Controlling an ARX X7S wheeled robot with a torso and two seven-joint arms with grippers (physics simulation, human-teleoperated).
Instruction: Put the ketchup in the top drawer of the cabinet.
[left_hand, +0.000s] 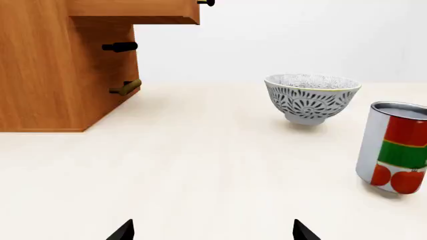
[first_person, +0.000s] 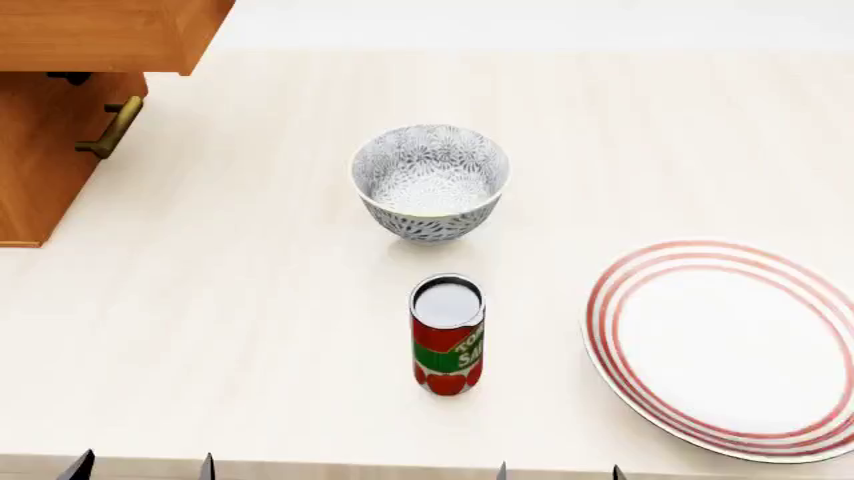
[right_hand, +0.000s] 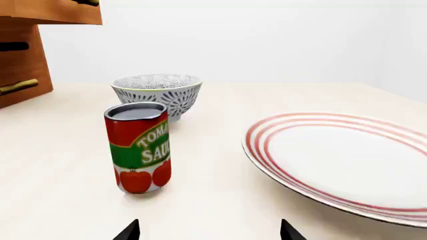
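Observation:
The ketchup can (first_person: 447, 335) stands upright on the pale table, silver lid up, red-and-green label; it also shows in the right wrist view (right_hand: 138, 147) and the left wrist view (left_hand: 395, 148). The cabinet (first_person: 40, 150) stands at the far left, with its top drawer (first_person: 107, 35) pulled out over the lower drawer's brass handle (first_person: 114, 128). The cabinet shows in the left wrist view (left_hand: 47, 70) too. My left gripper (first_person: 140, 467) and right gripper (first_person: 558, 472) are open and empty at the table's near edge, both short of the can.
A grey patterned bowl (first_person: 430, 180) sits behind the can. A white plate with red rings (first_person: 734, 345) lies at the right. In the right wrist view the plate (right_hand: 347, 160) is to the can's right.

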